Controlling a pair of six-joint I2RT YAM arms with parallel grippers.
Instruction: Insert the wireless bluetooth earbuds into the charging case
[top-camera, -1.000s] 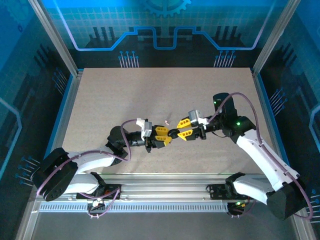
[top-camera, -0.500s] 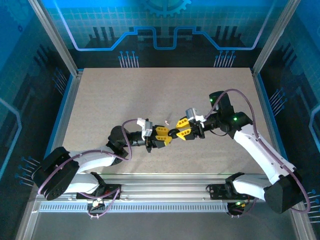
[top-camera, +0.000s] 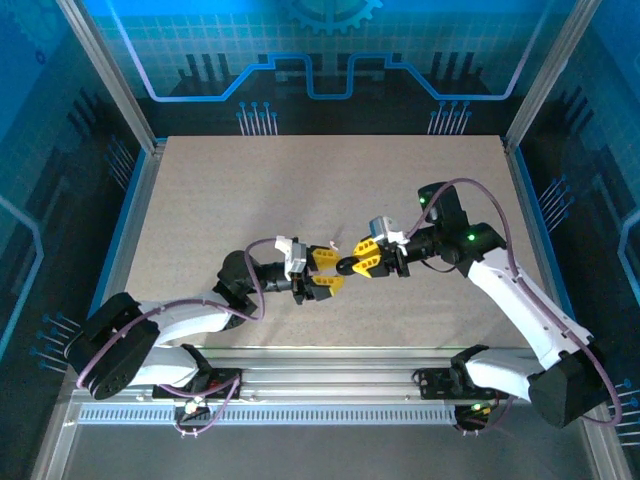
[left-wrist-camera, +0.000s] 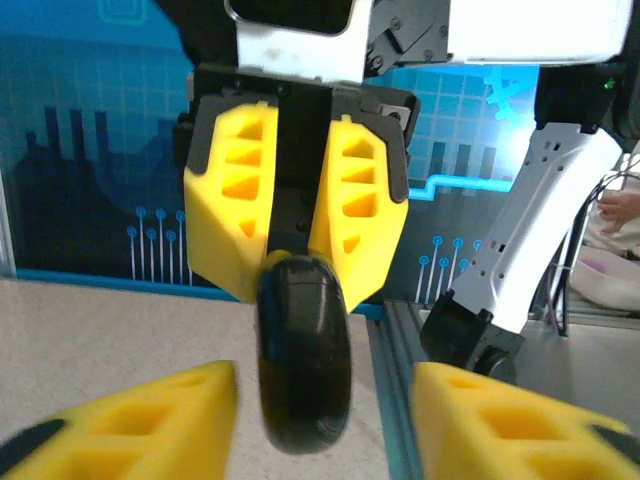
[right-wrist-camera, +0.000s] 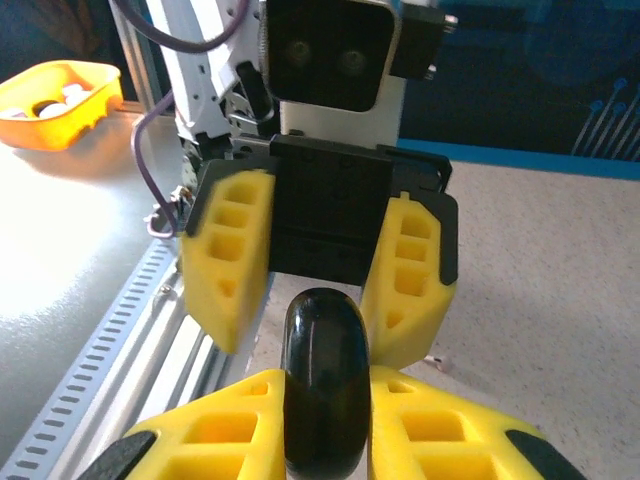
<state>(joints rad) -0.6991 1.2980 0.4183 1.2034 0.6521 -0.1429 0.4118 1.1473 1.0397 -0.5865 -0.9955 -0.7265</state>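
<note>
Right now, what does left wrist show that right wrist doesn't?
Left wrist: the right hand seen head-on, plus the right arm's white link. Right wrist: the left hand facing it, fingers open, plus an orange tray beyond the rail. Both: the black oval object, pinched by the right hand.

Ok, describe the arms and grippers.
The left arm and right arm have white links, black joints and a looping purple cable. The left gripper and right gripper carry yellow wedge-shaped fingers with cut-out pockets, on black mounts.
</note>
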